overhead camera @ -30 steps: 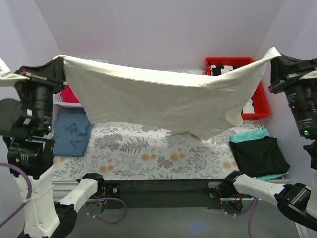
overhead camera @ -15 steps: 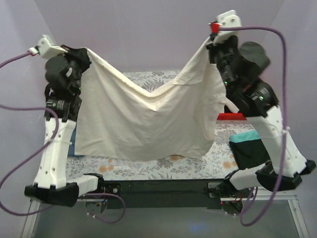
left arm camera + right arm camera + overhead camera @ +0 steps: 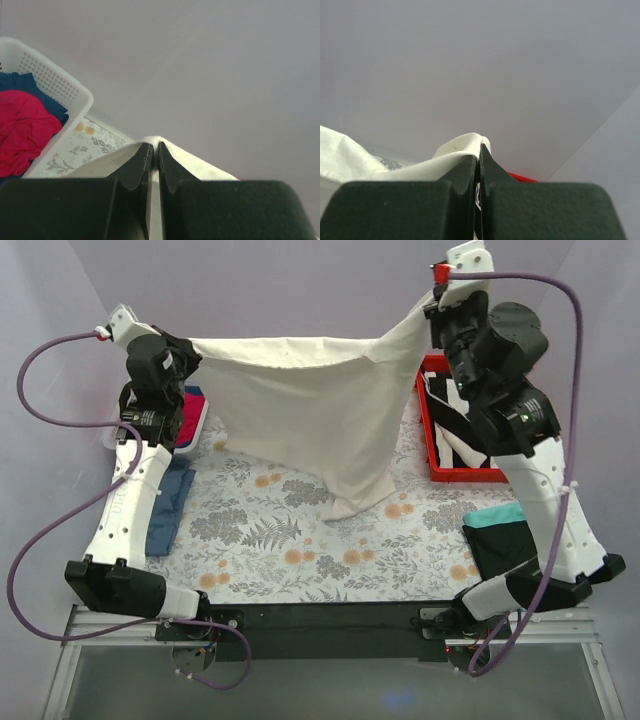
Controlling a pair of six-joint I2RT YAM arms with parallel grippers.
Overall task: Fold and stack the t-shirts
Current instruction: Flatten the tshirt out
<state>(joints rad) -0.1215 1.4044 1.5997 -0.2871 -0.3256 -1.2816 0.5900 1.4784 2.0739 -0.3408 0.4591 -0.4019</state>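
A large cream t-shirt [image 3: 310, 410] hangs stretched between both arms above the back of the table, its lower edge drooping onto the floral covering. My left gripper [image 3: 188, 345] is shut on its left top corner; in the left wrist view the cloth [image 3: 120, 155] is pinched between the fingers [image 3: 154, 146]. My right gripper [image 3: 432, 312] is shut on its right top corner; in the right wrist view the cloth [image 3: 460, 145] is pinched at the tips [image 3: 479, 150]. A folded black shirt on a teal one [image 3: 515, 545] lies at the right. A navy shirt [image 3: 170, 505] lies at the left.
A red bin [image 3: 455, 435] with black-and-white cloth stands at the back right. A white basket [image 3: 55, 87] at the back left holds a red shirt [image 3: 20, 130] and a navy one. The grey floral covering [image 3: 300, 550] lies over the table.
Both arms have swung toward the back wall and moved closer together. The cream shirt now hangs farther back and is stretched flatter along its top edge.
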